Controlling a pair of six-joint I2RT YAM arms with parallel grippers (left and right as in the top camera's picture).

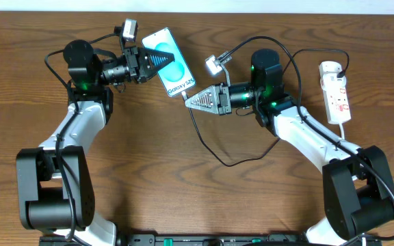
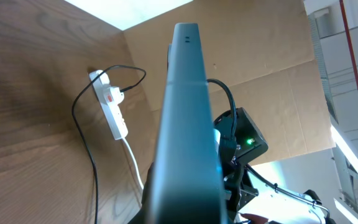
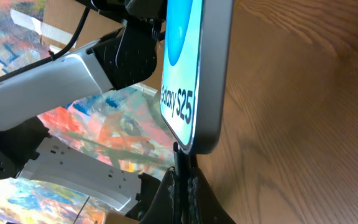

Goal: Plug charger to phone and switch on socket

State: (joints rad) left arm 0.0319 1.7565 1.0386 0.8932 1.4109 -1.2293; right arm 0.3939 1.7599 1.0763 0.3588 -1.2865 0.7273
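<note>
Phone [image 1: 178,74] upper centre of overhead frame, tilted diagonally, screen up, pinched by left gripper [image 1: 164,60]. Right gripper [image 1: 189,102] clamped on charger [image 1: 213,152] connector, tip against phone's bottom edge; whether fully seated, cannot tell. Cable loops over table [image 1: 183,198] at centre. Socket [image 1: 336,92] far right, well apart from phone.
</note>
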